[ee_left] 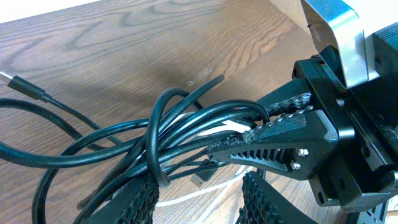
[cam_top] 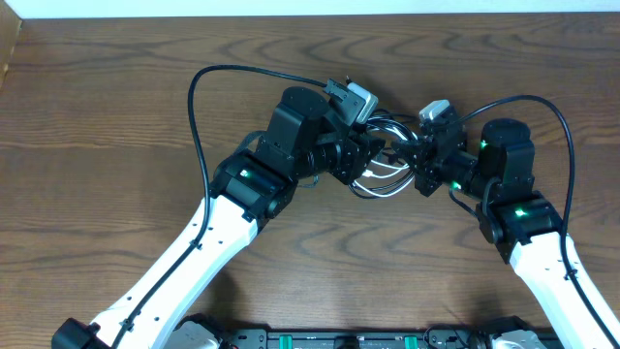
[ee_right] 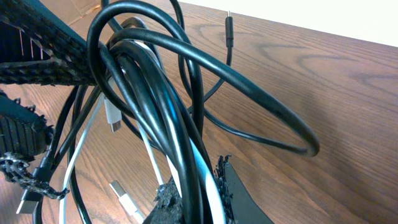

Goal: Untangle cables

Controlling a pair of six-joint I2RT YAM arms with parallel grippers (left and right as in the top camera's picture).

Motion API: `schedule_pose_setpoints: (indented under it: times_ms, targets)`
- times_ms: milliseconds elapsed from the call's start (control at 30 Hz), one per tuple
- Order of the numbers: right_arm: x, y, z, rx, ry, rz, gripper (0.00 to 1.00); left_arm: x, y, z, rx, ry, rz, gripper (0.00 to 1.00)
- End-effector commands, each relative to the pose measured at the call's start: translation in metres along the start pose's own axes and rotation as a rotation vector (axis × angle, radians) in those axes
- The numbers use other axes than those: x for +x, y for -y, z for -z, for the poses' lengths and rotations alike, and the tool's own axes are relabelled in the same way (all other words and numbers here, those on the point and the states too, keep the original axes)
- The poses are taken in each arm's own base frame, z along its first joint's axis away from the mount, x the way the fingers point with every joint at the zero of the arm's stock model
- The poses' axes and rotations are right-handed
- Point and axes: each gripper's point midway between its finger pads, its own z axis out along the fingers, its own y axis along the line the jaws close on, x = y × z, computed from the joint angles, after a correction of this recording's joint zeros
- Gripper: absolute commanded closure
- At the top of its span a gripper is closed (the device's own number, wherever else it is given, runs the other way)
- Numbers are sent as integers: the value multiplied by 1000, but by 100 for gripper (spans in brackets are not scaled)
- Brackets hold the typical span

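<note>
Overhead, the thin black and white cables (cam_top: 386,176) sit bunched between the two wrists, partly beneath them, their crossings too small to trace. The lower edge cuts off the left end effector (ee_left: 199,202) and the right end effector (ee_right: 199,196) in their own wrist views. Several loops run off-frame.

Overhead cam is fixed above the table (cam_top: 97,116), looking straight down from far enough to take in both my arms and most of the wood top. The left wrist cam rides just behind my left gripper (ee_left: 199,190), looking out along its fingers, low and very close, with my right gripper (ee_left: 249,127) facing it on the right side. The right wrist cam sits the same way behind my right gripper, aimed back the opposite way, even closer. All three share the cables (cam_top: 383,179) mid-table, and the wrist views see that bundle from opposite sides.
</note>
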Motion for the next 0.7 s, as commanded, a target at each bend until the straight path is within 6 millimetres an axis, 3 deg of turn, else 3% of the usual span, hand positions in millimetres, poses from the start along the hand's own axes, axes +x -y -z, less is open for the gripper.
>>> schedule_pose_setpoints:
  times_ms: [0,167,233,333,667]
  targets:
    - [-6,-17,-1,-74,12,39,99,-10,0,1,0,27,-5,55]
    - [-6,-32,-1,-146,16,88,99,-11,0,-1,0,28,-6,57]
    - [-6,-35,-2,-157,15,98,99,-10,-1,-3,-1,26,-5,67]
    - [-4,-35,-2,-157,9,108,99,-10,-2,-5,-1,24,-4,92]
    - [-1,-33,-2,-147,-1,118,99,-10,-2,-5,-3,23,-8,92]
